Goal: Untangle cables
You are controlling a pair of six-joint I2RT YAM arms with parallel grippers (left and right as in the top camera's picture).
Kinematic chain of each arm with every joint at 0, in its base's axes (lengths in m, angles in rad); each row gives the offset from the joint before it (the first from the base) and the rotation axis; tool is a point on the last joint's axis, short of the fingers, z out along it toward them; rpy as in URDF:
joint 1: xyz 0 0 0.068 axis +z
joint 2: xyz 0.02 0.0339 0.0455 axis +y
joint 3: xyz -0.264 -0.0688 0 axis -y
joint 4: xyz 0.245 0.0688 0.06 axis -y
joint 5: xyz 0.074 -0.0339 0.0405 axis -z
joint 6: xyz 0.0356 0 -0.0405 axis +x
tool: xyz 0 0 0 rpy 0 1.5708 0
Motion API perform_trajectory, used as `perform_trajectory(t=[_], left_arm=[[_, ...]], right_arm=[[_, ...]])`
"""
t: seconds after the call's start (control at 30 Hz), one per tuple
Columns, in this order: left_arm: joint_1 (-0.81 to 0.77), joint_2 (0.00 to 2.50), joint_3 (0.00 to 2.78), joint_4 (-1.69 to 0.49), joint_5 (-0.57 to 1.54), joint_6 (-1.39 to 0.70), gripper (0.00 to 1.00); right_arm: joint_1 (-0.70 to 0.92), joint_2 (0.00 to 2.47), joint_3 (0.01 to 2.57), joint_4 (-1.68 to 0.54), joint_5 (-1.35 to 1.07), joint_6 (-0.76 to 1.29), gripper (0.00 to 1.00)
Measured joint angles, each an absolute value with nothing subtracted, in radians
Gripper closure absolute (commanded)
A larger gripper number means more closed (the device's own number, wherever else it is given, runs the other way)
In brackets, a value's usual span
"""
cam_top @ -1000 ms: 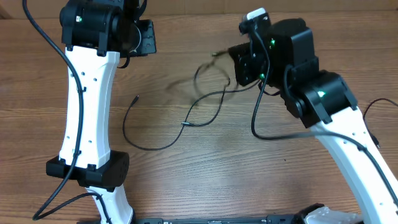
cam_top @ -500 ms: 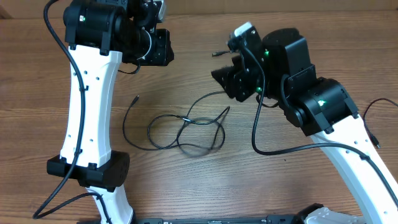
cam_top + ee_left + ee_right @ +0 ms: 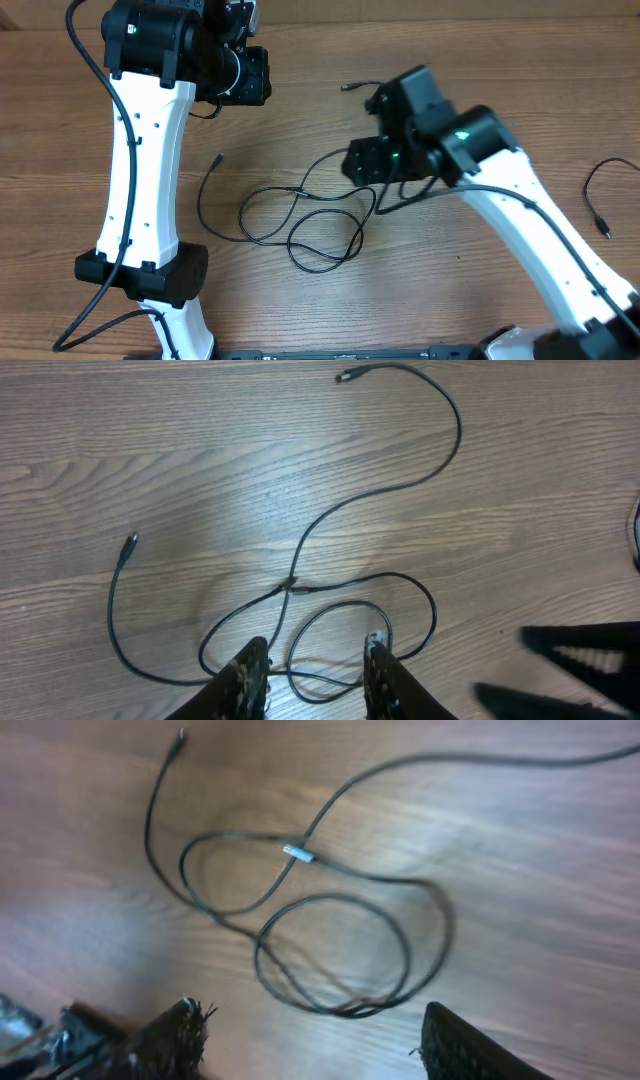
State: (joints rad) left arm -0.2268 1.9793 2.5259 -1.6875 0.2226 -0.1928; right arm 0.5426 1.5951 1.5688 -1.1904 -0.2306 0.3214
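On the table [image 3: 480, 60], black cables [image 3: 310, 196] lie in overlapping loops; left hand [image 3: 315, 650] and right hand [image 3: 312, 1015] gape empty.

- You'll find the thin black looped cables [image 3: 298, 197] lying on the brown wooden desk [image 3: 300, 110], between your arms.
- Your left hand [image 3: 315, 648] is beyond and a little left of the loops; your right hand [image 3: 362, 160] is just right of them.

Even, warm and sharp from overhead, with only faint soft shadows. In the left wrist view, crisp too, with a pale sheen across the tabletop [image 3: 220, 490] at centre-left. Dimmer and redder at the right wrist, motion-smeared, the cables [image 3: 297, 852] soft-edged.
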Motion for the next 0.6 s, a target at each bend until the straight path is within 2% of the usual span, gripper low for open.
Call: perform_trajectory(t=[0.33,0.47,0.6], left_arm=[[-0.227,1.979,2.526,-1.687,0.225,-0.207,0.63],[-0.227,1.979,2.526,-1.687,0.228,-0.207,0.63],[-0.227,1.979,2.526,-1.687,0.228,-0.207,0.62]], right_arm=[[0.706,1.709,1.569,-1.280,-0.266,0.181,0.31],[0.716,1.763,1.565,-1.290,-0.266,0.284,0.33],[0.725,1.776,1.504,-1.176,-0.266,0.394,0.34]])
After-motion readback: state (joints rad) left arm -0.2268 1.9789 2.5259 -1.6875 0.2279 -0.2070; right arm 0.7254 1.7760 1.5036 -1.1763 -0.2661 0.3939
